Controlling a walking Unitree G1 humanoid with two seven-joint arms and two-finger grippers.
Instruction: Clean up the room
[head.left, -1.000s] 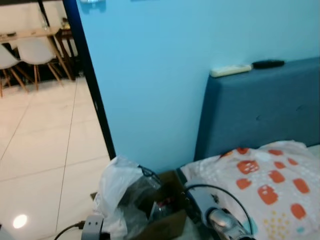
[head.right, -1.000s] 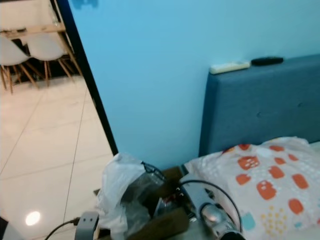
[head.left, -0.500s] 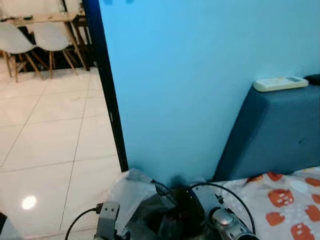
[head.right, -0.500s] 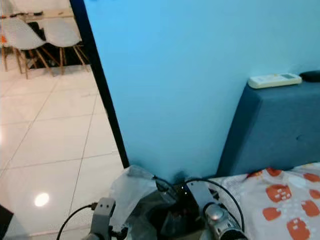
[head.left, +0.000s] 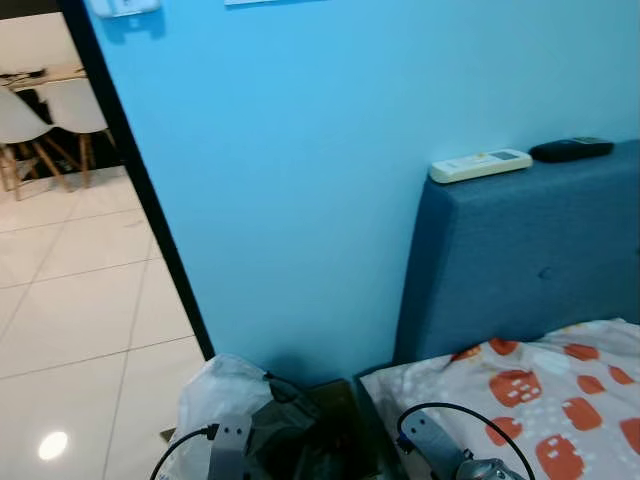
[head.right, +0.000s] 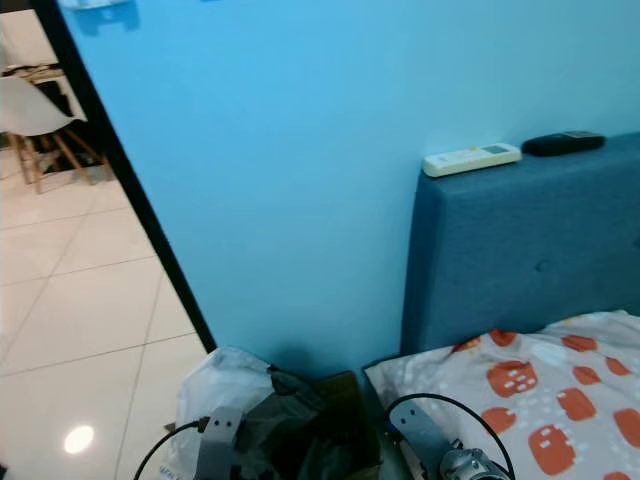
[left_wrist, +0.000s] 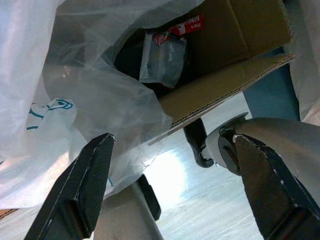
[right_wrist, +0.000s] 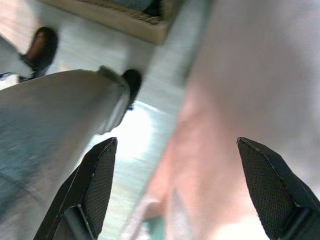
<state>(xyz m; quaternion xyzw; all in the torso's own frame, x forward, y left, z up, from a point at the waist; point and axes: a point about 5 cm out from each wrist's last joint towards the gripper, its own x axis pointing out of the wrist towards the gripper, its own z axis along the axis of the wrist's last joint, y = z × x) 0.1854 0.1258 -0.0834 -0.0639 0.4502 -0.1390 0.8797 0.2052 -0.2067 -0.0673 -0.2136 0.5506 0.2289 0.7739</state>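
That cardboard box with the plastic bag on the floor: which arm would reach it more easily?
Probably the left. The left gripper, open, looks straight at the cardboard box and plastic bag; the right gripper hangs beside the bed.

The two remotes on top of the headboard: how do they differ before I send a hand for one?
The white remote is pale, longer and flatter, with a small display window; the black remote is dark, shorter and more rounded. The white remote lies nearer the headboard's left corner, by the blue wall; the black remote sits further right. Both lie flat on the headboard's top edge, roughly end to end.
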